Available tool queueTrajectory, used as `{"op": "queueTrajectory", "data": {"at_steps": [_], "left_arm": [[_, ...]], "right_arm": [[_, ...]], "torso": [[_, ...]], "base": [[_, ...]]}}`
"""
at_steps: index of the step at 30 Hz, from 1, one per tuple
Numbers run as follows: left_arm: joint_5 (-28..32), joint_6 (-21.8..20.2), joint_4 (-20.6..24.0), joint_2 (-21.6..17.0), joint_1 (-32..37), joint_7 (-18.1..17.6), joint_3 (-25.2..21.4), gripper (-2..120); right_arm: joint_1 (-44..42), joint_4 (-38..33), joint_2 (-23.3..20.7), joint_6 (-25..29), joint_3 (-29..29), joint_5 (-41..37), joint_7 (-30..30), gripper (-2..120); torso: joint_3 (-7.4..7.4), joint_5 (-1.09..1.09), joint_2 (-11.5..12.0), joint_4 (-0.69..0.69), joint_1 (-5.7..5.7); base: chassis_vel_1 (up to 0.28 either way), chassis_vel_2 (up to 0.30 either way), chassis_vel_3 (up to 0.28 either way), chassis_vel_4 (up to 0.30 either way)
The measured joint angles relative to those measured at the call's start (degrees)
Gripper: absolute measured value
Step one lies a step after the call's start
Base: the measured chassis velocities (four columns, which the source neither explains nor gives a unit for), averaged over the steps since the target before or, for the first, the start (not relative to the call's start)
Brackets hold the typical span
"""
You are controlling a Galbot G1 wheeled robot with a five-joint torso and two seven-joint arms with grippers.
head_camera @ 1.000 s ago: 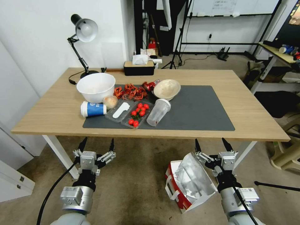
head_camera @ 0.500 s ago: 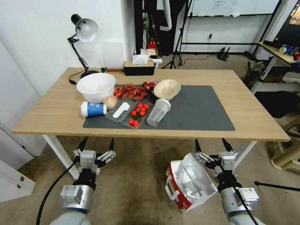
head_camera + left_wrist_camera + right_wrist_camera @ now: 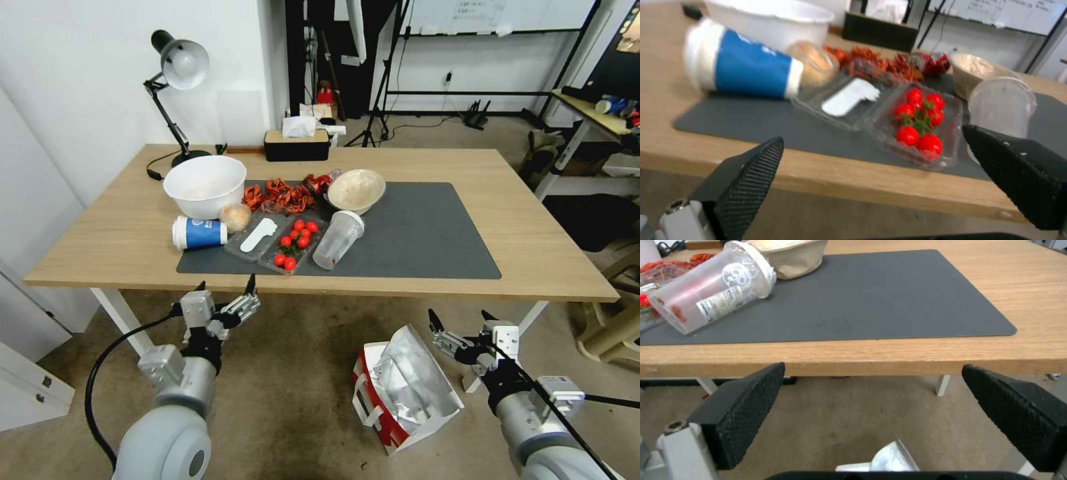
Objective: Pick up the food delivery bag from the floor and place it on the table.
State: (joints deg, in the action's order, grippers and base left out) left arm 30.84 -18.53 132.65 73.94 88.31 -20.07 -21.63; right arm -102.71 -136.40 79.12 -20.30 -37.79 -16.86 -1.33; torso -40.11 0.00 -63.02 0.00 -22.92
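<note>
My left fingers point(image 3: 225, 287) are spread apart and grasp nothing, raised on a bent arm just under the near edge of the desk point(image 3: 100, 247); past their tips lie a tipped blue cup point(image 3: 740, 68) and a clear tray of cherry tomatoes point(image 3: 918, 120) on the dark grey mat point(image 3: 427, 233). My right fingers point(image 3: 460, 319) are likewise released and empty, the forearm angled up from the lower right, held above the floor point(image 3: 300, 373) short of the desk's front edge. The food delivery bag point(image 3: 403, 390) stands open on the floor just beside and below my right fingers, toward my left, its foil lining showing, untouched by either.
</note>
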Motion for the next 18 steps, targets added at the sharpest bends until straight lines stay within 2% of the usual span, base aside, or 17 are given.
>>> {"op": "queueTrajectory", "data": {"at_steps": [1,4,7,18], "left_arm": [[1.79,-0.82,0.04,-0.67,-0.83,-1.16,0.61,100],[3.93,2.24,0.04,-2.1,-0.47,-2.43,1.63,100],[4.54,3.61,0.01,-2.39,0.8,-2.72,1.86,100],[4.12,5.01,0.35,-2.22,3.8,-2.65,1.21,100]], "right_arm": [[-0.02,-0.01,0.03,0.09,0.0,0.0,-0.04,100],[-0.05,-0.01,0.1,0.31,0.0,0.01,-0.09,100],[-0.05,0.03,0.14,0.61,0.05,0.17,-0.16,100],[0.3,0.48,0.48,2.14,0.48,0.92,-0.7,100]], "torso": [[0.0,0.0,0.0,0.0,0.0],[0.0,0.01,0.0,-0.04,0.0],[0.0,0.0,0.0,0.02,0.0],[0.01,-0.01,0.0,0.0,0.0]], "base": [[0.0,0.0,0.0,0.0],[0.0,0.0,0.0,0.0],[0.0,0.0,0.0,0.0],[0.0,0.0,0.0,0.0]]}}
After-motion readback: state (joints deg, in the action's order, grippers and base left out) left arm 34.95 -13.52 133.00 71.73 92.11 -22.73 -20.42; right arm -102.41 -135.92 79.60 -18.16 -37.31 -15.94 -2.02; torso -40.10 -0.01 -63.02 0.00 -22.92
